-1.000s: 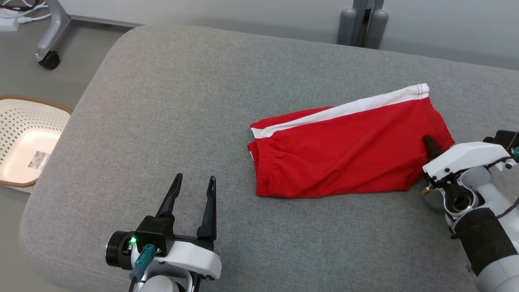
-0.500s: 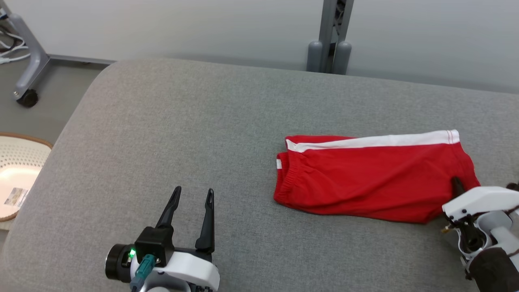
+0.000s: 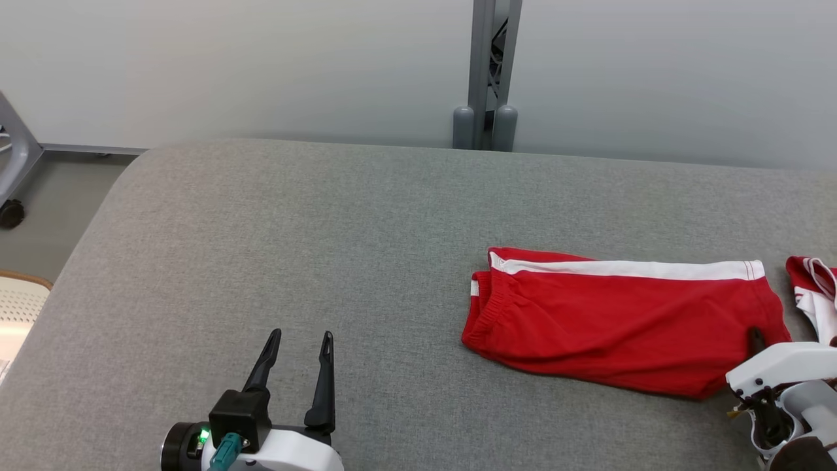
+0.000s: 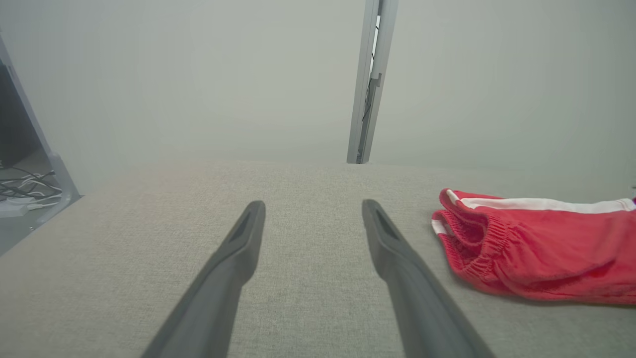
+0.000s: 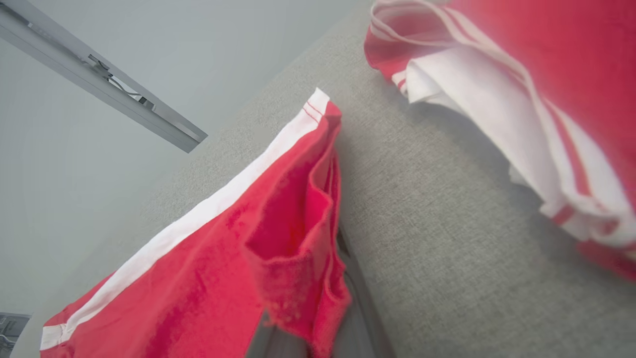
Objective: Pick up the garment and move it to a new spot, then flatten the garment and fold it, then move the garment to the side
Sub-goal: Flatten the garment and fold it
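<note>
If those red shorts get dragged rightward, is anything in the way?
Yes. A second red and white garment lies on the cushion just right of the red shorts, a gap between them. The right tool, shut on their hem, would probably drag them into it.

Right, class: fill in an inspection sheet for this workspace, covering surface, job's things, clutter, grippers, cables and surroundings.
Surface: grey fabric cushion, smooth.
Job's things: red shorts with a white stripe, lying folded at the right.
Clutter: second red-and-white garment beside the shorts, apart from them.
Grippers: left gripper open, holding nothing; right gripper shut on the shorts' hem.
Cables: loose cables on the floor, left.
Surroundings: pale wall, metal post, basket on the floor.
</note>
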Robot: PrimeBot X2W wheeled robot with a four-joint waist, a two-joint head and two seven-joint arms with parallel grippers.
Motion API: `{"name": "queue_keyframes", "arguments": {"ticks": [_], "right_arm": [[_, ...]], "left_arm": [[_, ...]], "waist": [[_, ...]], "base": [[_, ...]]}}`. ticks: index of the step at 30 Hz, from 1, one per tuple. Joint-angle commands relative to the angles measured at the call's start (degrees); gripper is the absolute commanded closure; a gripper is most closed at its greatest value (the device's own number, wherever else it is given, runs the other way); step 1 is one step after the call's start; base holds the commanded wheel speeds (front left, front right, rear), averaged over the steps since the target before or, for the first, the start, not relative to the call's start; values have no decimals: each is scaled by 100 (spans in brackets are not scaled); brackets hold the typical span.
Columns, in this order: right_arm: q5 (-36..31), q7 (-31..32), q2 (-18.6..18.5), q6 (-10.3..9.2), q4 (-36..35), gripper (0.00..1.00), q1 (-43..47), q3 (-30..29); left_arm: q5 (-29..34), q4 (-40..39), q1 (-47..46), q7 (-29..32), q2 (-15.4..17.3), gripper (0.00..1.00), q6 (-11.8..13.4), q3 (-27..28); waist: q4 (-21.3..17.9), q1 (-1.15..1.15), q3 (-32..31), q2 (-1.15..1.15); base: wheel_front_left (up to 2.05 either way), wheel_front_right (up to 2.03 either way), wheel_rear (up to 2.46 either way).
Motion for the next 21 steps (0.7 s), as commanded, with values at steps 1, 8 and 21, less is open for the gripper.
{"name": "queue_keyframes", "arguments": {"ticks": [1, 8, 21], "right_arm": [[-129, -81, -41, -3, 17, 100, -85, 65], [-739, -188, 54, -3, 5, 100, -361, 469], [-1474, -212, 769, -3, -894, 100, -224, 1018]], "left_arm": [[49, 1, -16, -14, 25, 0, -29, 20], [27, 11, -76, -14, 25, 0, -49, -7], [3, 75, 54, -14, 25, 0, -45, -9]], "waist": [[-16, 0, 6, 0], [11, 0, -20, 0], [215, 0, -167, 0]], "base": [[0, 0, 0], [0, 0, 0], [0, 0, 0]]}}
